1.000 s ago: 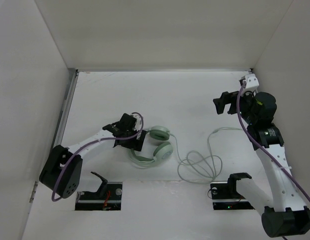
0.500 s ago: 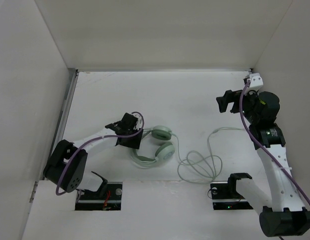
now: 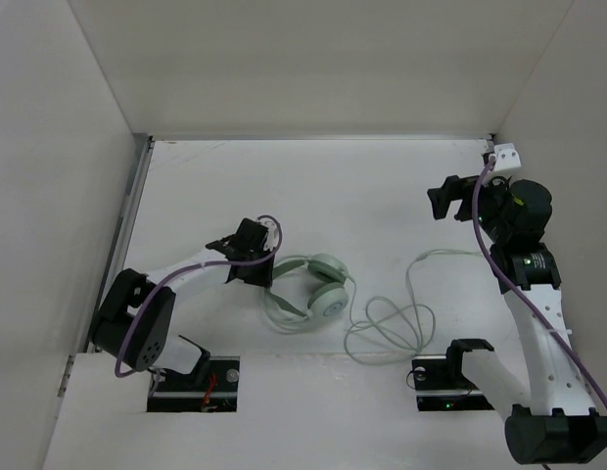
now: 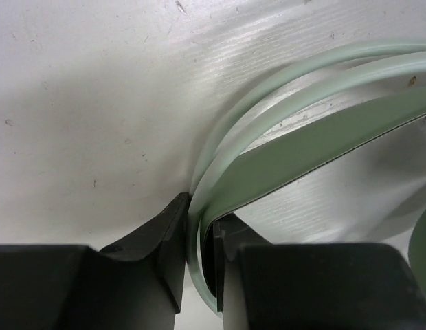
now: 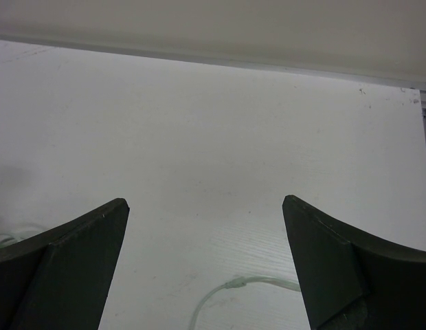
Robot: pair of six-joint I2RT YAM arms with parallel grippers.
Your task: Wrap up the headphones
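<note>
Shows left gripper (image 4: 199,251) clenched on the thin headband (image 4: 306,146) of the headphones (image 3: 328,299) at centre left; right gripper (image 3: 443,200) at upper right spread wide, grasping nothing.

Open table (image 3: 362,186) behind the headphones (image 3: 331,304); cable (image 3: 387,325) loops block the near middle, walls (image 3: 59,147) hem both sides

left hand (image 3: 267,274): we see it turned a little, its arm barely shifted.
headphones (image 3: 328,266): we see them swung round, cups shifted right.
right hand (image 3: 445,199): drifted slightly right.
</note>
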